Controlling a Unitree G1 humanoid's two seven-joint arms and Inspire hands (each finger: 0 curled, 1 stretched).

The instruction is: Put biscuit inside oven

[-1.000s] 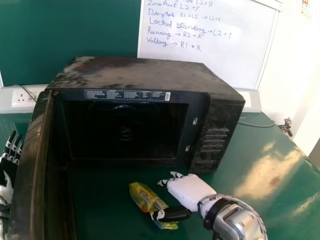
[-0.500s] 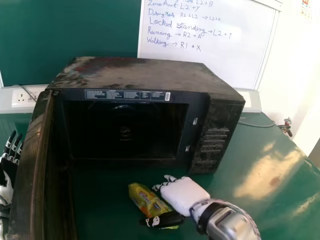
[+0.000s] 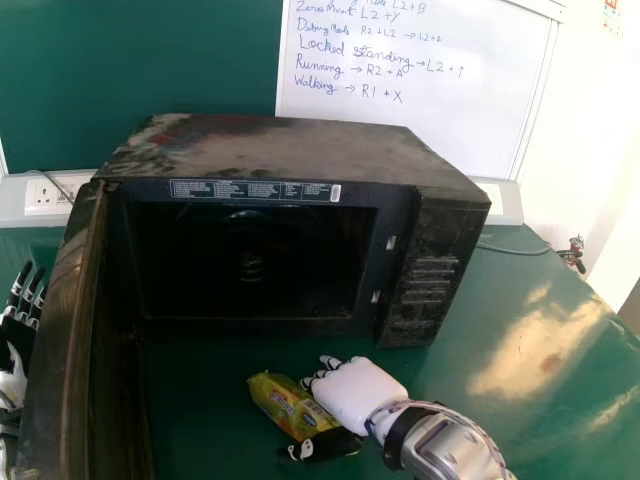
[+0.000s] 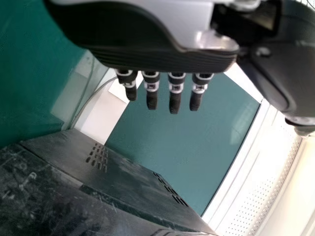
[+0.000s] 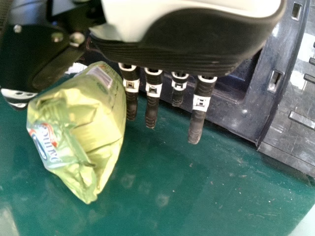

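Biscuit packet [image 3: 280,395], counted once, is set down on one green table [image 3: 550,350] in front of the oven [image 3: 290,150]. It is wrapped in shiny yellow-green, printed in blue, white and red, with its end crimped and creased. One oven is seen, its single door [image 3: 62,330] swung open; one whiteboard [image 3: 430,110] is placed behind it. Two robot hands are counted: the right [image 3: 360,392], its straight fingers held apart from the thumb with the packet between, and the left [image 3: 12,385], fingers extended, beyond the oven's door.
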